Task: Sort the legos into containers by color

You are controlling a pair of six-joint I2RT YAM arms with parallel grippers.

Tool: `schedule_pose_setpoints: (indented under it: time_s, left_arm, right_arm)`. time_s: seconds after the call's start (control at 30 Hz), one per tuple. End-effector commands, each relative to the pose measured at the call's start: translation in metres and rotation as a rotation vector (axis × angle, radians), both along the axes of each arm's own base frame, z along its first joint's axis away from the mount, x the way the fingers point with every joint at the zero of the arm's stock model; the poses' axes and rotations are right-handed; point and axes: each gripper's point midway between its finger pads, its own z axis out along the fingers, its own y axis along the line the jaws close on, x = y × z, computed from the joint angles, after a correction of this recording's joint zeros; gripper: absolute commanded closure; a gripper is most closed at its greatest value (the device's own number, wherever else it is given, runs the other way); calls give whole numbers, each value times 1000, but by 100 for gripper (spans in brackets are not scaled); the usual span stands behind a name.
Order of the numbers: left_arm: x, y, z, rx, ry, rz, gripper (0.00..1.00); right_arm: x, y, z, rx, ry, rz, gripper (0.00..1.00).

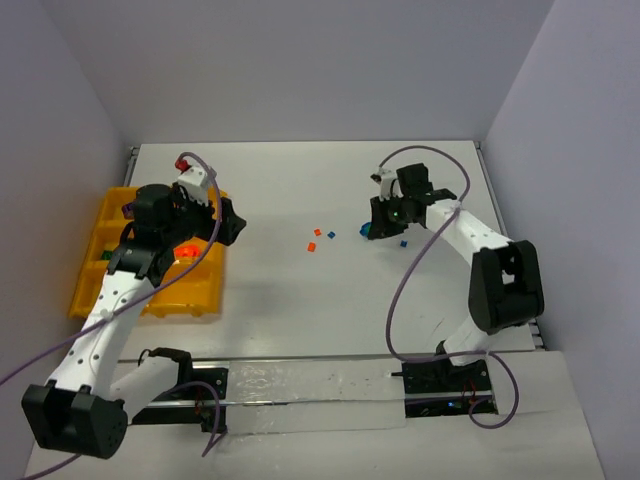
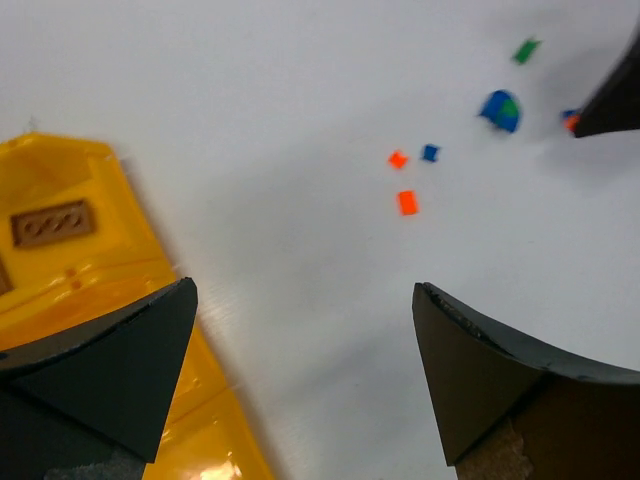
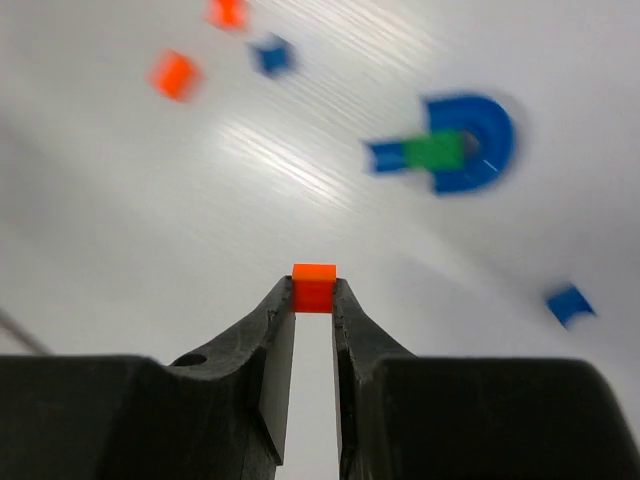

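Observation:
My right gripper (image 3: 314, 290) is shut on a small orange-red lego (image 3: 314, 283), pinched at its fingertips above the table. In the top view the right gripper (image 1: 385, 215) hangs right of centre. Below it lie a blue arch with a green bit (image 3: 460, 145) and loose blue (image 3: 568, 303) and orange-red legos (image 3: 175, 75). My left gripper (image 2: 305, 290) is open and holds nothing, at the right edge of the yellow-orange tray (image 2: 80, 280) of containers. In the top view the left gripper (image 1: 228, 225) sits beside the tray (image 1: 190, 298). Loose orange-red (image 1: 311, 247) and blue (image 1: 331, 235) legos lie mid-table.
A flat studded plate (image 2: 52, 222) lies in one tray compartment. An orange-red pile (image 1: 185, 252) shows in another bin under my left arm. Purple cables loop from both arms over the table. Walls close in the table's back and sides.

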Motion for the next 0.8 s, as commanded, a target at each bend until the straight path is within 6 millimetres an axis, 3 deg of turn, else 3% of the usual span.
schedule_pose_setpoints:
  time_s: [0.0,0.13,0.27,0.3,0.4,0.47,0.77]
  left_arm:
    - [-20,-39,40,-122,-156,-251,4]
    - [-42,-57,53,-206,-243,-378,9]
    - [-62,-70,64,-230,-366,-494,16]
    - [-66,-75,59,-227,-365,-511,20]
    - [-68,-84,46,-204,-336,-543,24]
    - [-70,-93,37,-190,-331,-568,25]
    - [-72,-119,25,-101,-406,-656,34]
  right_arm:
    - [-10,80,112,517,-112,214,100]
    - [-34,128,149,747,-48,351,100]
    - [-59,160,170,900,31,467,100]
    - [-68,164,170,936,125,448,100]
    - [-74,176,181,1025,124,495,100]
    - [-82,180,183,1069,219,477,100]
    - [-96,199,181,1072,301,523,100]
